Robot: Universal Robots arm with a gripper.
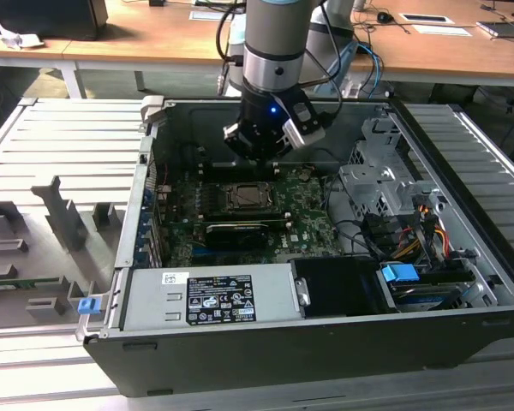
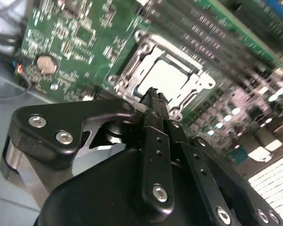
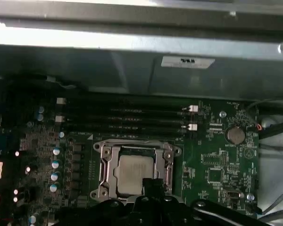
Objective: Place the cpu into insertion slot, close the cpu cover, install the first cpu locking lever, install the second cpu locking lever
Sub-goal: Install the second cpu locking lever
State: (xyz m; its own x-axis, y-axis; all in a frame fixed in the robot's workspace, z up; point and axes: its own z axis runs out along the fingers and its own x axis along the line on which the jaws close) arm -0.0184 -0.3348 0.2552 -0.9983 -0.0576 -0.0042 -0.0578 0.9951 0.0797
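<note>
The cpu [image 3: 132,173] [image 2: 172,76] lies flat in the insertion slot [image 1: 250,198] on the green board, its pale metal face showing. The silvery cpu cover [image 3: 105,165] [image 2: 142,52] lies down around it, framing the chip through its window. My gripper [image 1: 259,151] hangs above the socket, inside the open computer case. In both wrist views its black fingertips [image 2: 153,95] [image 3: 153,182] are pressed together with nothing between them, close over the socket's edge. I cannot tell how the locking levers stand.
Memory sticks [image 3: 127,117] run beside the socket, and a coin battery [image 3: 235,135] sits further along the board. A long black card [image 1: 237,233], the power supply [image 1: 210,295], a drive cage [image 1: 377,184] and cables [image 1: 411,240] crowd the case. Case walls [image 1: 146,197] surround everything.
</note>
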